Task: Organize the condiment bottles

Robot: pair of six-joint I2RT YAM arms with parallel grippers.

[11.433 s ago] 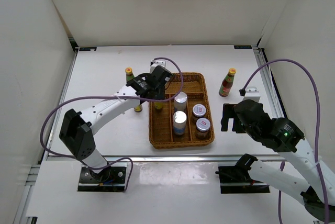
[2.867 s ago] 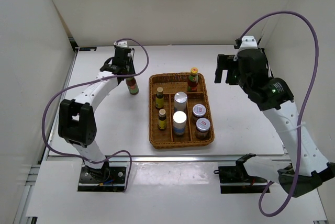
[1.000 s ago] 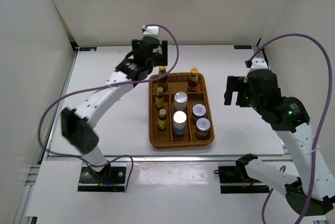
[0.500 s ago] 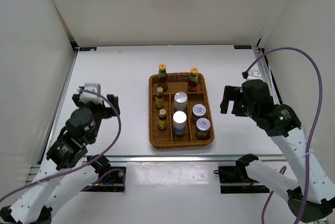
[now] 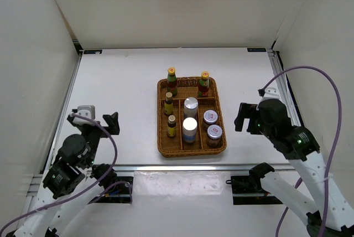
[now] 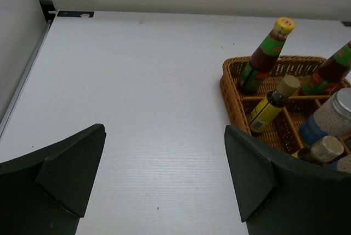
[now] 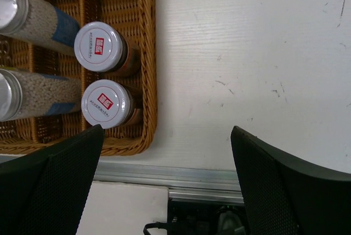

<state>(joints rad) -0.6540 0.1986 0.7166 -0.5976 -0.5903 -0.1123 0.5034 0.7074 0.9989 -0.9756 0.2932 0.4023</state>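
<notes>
Tray: we see a brown wicker tray (image 5: pixel 161 137) near the middle of the white table (image 5: pixel 116 82). It is split into compartments, and all eight containers stand upright inside it.
Far row: the left sauce bottle (image 5: pixel 172 81) and the right sauce bottle (image 5: pixel 204 83) stand along the tray's far end, apart from each other. Both have yellow caps and red-and-green labels.
Left column: the far brown bottle (image 5: pixel 168 103) and the near brown bottle (image 5: pixel 172 126) stand one behind the other, each with a yellow label.
Middle column: the far tall jar (image 5: pixel 191 107) and the near tall jar (image 5: pixel 189 128) stand close together. From the right wrist we make out pale grains and a blue label on each.
Right column: the far short jar (image 5: pixel 210 117) and the near short jar (image 5: pixel 214 132) sit just beside each other against the tray's right wall. Each pale lid carries a red mark.
Left gripper (image 6: pixel 163 133): the fingers are spread wide and hold nothing. It hangs over the table's near left part, well apart from the tray, and its camera faces the tray's far left corner.
Right gripper (image 7: pixel 167 133): the fingers are spread wide and hold nothing. It hangs over the table to the right of the tray, near the right wall and the two short jars, and we see it touching neither.
</notes>
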